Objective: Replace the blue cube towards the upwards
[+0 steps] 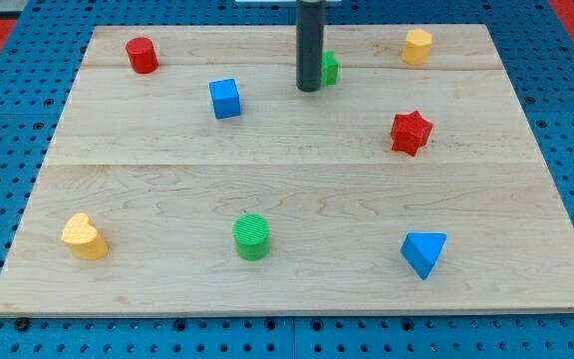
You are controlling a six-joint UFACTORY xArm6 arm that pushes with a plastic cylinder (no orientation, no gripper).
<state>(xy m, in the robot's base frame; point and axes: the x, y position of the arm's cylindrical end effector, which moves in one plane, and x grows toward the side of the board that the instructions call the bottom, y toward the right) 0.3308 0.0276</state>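
The blue cube (225,98) sits on the wooden board (297,189) in the upper left part. My tip (309,89) rests on the board to the right of the blue cube, with a clear gap between them. The rod comes down from the view's top. A green block (329,68) is right behind the rod, partly hidden by it, so its shape cannot be made out.
A red cylinder (142,55) is at upper left, a yellow block (418,46) at upper right, a red star (411,133) at right. A yellow heart (85,237), a green cylinder (252,237) and a blue triangular block (425,252) lie along the bottom.
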